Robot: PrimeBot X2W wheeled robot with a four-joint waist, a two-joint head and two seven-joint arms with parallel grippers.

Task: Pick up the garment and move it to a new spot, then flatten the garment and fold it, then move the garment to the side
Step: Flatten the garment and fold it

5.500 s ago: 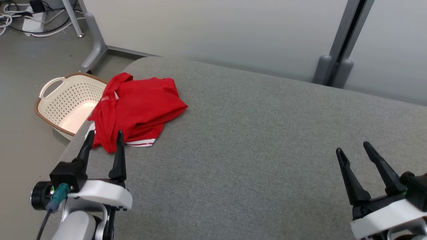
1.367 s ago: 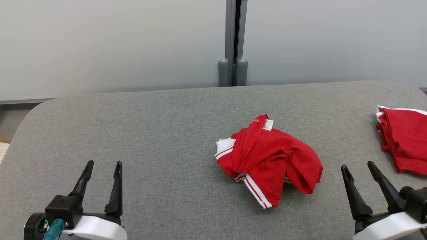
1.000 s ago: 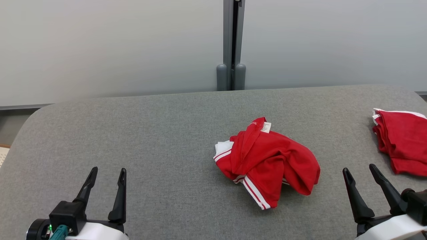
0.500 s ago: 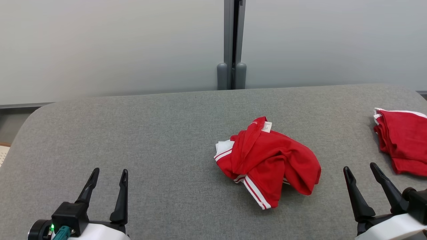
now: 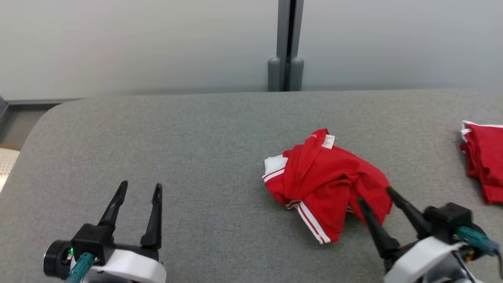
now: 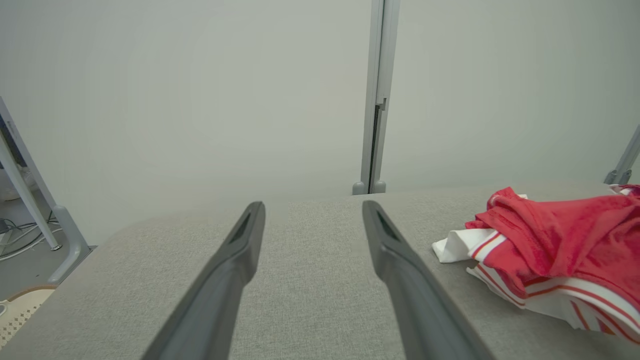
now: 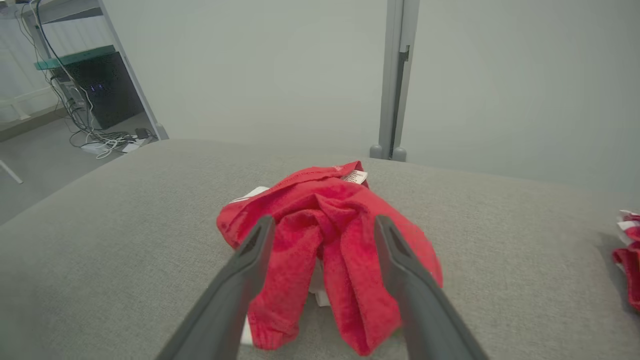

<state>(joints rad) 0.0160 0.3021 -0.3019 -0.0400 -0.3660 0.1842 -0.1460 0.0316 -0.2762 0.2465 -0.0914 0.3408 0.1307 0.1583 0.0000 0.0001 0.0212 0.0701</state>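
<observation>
The garment (image 5: 326,179) is a crumpled red piece with white striped trim and a small white label, lying right of centre on the grey padded table (image 5: 188,133). My right gripper (image 5: 374,195) is open, its two fingertips at the garment's near right edge. In the right wrist view the garment (image 7: 310,200) lies bunched straight ahead between the spread fingers of the right gripper (image 7: 325,220). My left gripper (image 5: 140,184) stands open over bare table at the lower left. In the left wrist view the left gripper (image 6: 312,207) is well left of the garment (image 6: 550,245).
Another red garment (image 5: 485,161) lies at the table's right edge, also seen as a red heap (image 7: 630,250) in the right wrist view. A pale perforated basket (image 5: 6,165) shows past the table's left edge. A grey partition post (image 5: 290,47) stands behind the table.
My right gripper has swung left and forward to the garment's near right edge. The left gripper has edged slightly forward. The head camera has shifted a little.
</observation>
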